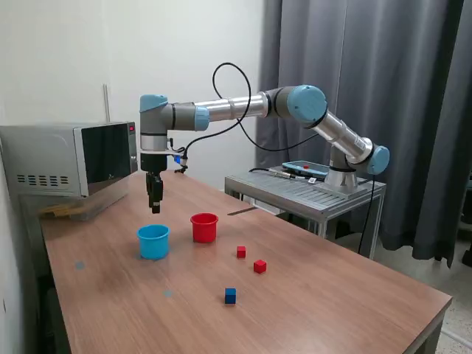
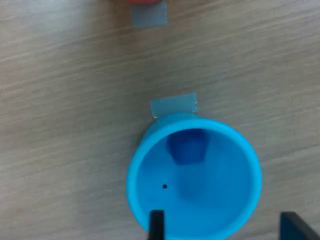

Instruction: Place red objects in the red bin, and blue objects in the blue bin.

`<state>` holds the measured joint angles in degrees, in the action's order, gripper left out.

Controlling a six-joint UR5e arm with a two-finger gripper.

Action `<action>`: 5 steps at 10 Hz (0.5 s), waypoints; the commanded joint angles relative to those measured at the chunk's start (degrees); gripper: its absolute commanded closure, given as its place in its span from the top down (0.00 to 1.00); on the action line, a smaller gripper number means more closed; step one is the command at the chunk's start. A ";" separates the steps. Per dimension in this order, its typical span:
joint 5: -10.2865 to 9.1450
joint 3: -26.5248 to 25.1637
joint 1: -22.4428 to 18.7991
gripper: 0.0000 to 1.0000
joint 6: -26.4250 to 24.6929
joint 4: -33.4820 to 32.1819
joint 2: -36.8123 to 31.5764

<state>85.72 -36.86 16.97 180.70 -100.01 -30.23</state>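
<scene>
The arm reached out long across the table (image 1: 332, 295), wrist turned straight down, and the gripper (image 1: 155, 209) hung directly above the blue bin (image 1: 153, 241), clear of its rim. Fingers (image 2: 156, 224) stood spread wide, holding nothing. Down in the cup sat one dark-blue cube (image 2: 187, 146). The red bin (image 1: 204, 227) stood just beside the blue one, toward the exterior view's right of the gripper. Farther that way lay two red cubes (image 1: 241, 252) (image 1: 259, 266), and another blue cube (image 1: 230, 296) nearer the table's front edge, all well apart. No readable writing anywhere. A microwave (image 1: 70, 158) sat behind the gripper.
</scene>
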 commanded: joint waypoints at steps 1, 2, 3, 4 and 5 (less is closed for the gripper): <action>0.06 0.03 0.00 1.00 0.00 -0.09 0.00; 0.15 0.03 0.00 1.00 0.00 -0.18 0.00; 0.15 0.03 0.00 1.00 -0.18 -0.18 0.00; 0.06 0.03 0.00 1.00 -0.26 -0.18 0.00; 0.06 0.03 -0.96 1.00 -0.26 -0.18 0.09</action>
<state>85.81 -36.83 16.69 180.51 -100.18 -30.20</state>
